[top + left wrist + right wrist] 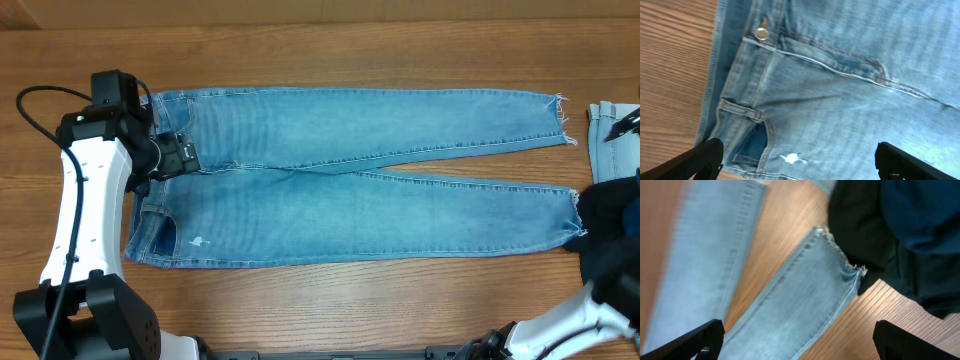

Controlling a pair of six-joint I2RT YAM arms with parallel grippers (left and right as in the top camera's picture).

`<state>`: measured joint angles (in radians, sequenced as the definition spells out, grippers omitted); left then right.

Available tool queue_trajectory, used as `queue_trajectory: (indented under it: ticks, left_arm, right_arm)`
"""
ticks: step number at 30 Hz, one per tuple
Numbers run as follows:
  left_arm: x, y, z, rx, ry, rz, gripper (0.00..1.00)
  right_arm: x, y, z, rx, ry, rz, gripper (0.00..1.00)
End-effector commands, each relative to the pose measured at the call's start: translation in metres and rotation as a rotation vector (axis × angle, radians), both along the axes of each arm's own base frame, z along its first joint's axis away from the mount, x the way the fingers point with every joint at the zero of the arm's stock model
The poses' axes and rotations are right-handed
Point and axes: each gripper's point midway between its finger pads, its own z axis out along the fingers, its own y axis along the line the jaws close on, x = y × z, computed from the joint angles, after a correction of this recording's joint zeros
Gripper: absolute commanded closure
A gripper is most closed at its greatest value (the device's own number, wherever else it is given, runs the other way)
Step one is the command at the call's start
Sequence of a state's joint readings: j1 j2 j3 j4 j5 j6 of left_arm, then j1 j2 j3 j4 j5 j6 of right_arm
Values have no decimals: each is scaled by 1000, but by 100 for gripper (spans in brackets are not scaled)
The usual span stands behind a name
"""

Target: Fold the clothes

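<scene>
Light blue jeans (350,190) lie flat on the wooden table (300,50), the left gripper (797,152) wide open and empty above the waistband (732,75), the right gripper (797,330) likewise above a frayed hem (840,260). The soft, weighty denim probably folds best pinched there.

Wooden table (330,50) fills the view here, warm brown, grain running left to right, under soft, even light with hardly a shadow on it. Along the far edge, a paler strip (300,8) (wall or rim, can't tell).
</scene>
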<state>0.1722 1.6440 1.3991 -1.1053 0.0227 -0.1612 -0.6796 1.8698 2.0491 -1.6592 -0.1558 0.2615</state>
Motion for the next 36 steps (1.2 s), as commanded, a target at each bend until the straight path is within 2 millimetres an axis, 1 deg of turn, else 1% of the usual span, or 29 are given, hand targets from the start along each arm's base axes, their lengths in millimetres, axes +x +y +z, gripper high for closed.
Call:
queue_trajectory:
  ticks: [1,3,5,6,9,10,11,12,15,18,21,22,25,28,31,34,35,36]
  left_arm:
    - [-9,-15,1,-87,17,-46,0]
    - [-18,-17,-1,-93,56,-44,0]
    - [-29,-19,-3,-103,102,-34,0]
    - [-35,-19,-4,-104,127,-27,0]
    - [-57,0,-17,1,222,92,0]
    - [-63,5,-23,27,244,119,0]
    - [-68,7,-29,39,261,131,0]
    - [-74,7,-40,47,278,137,0]
    - [-89,6,-65,49,320,146,0]
    - [-105,12,-77,60,363,190,0]
    - [-111,16,-81,55,379,217,0]
    - [-111,18,-81,55,377,224,0]
    - [-110,20,-81,54,371,230,0]
    - [-111,20,-81,54,373,230,0]
    - [-111,19,-81,54,373,230,0]
    - [-113,19,-81,52,380,229,0]
    - [-113,19,-81,52,382,229,0]
    - [-113,19,-81,52,382,229,0]
  right_arm:
    - [-27,37,33,-25,-112,41,0]
    - [-45,58,25,-18,-156,49,0]
    - [-60,73,9,-11,-169,52,0]
    - [-66,78,-2,-9,-168,51,0]
    - [-78,91,-42,40,-133,47,0]
    - [-81,93,-56,59,-114,45,0]
    - [-81,97,-65,82,-110,47,0]
    - [-83,100,-80,104,-99,36,0]
    - [-84,96,-99,105,-90,-18,0]
    - [-87,88,-114,93,-91,-62,0]
    - [-91,82,-135,83,-90,-89,0]
    - [-93,79,-146,75,-90,-105,0]
    - [-95,59,-171,5,-99,-189,0]
    - [-91,51,-181,-2,-119,-226,0]
    - [-80,39,-188,-34,-154,-224,0]
    - [-76,35,-207,-15,-130,-226,5]
    - [-76,35,-214,-2,-115,-226,8]
    - [-76,36,-220,10,-104,-226,14]
